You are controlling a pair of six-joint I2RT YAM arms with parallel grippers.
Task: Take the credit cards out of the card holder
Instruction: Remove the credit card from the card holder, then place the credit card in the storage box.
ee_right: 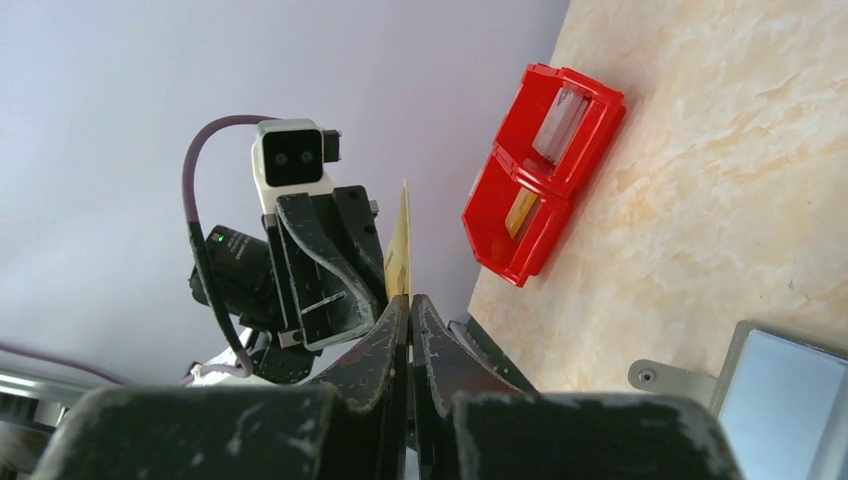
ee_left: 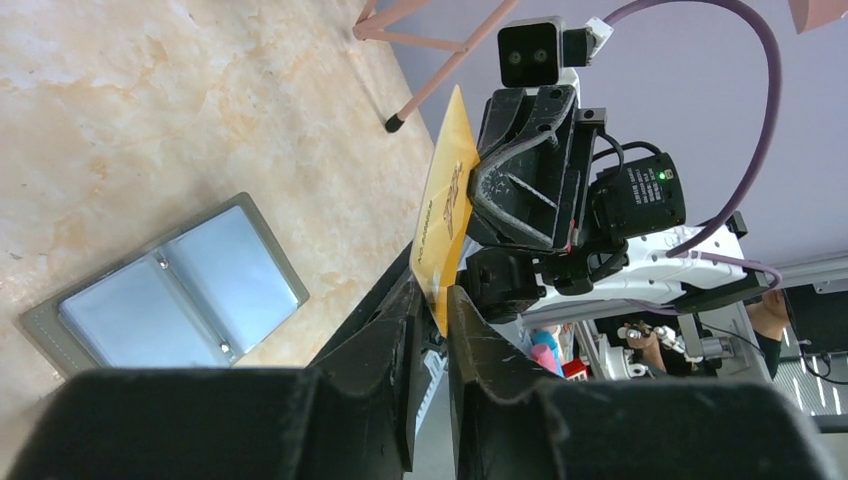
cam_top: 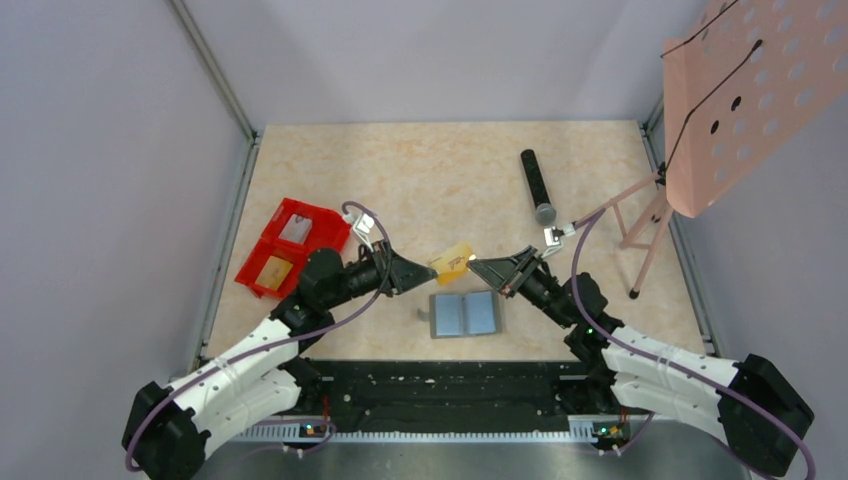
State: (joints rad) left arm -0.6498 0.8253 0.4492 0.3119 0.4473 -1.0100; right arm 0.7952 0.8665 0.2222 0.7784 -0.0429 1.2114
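The card holder [cam_top: 465, 313] lies open and flat on the table, pale blue-grey panels up; it also shows in the left wrist view [ee_left: 180, 290] and at the edge of the right wrist view [ee_right: 790, 390]. A yellow card [cam_top: 453, 262] hangs in the air above it, between both grippers. My left gripper [cam_top: 432, 268] pinches the card's lower corner [ee_left: 445, 200] at its fingertips, jaws nearly together. My right gripper [cam_top: 474, 266] is shut on the card's other end, where the card shows edge-on [ee_right: 399, 250].
A red two-compartment bin [cam_top: 325, 215] sits at the left with a grey card [cam_top: 294, 228] and a yellow card [cam_top: 273, 270] in it. A black microphone [cam_top: 536, 185] lies at the back right. A pink stand [cam_top: 740, 90] rises at the right edge.
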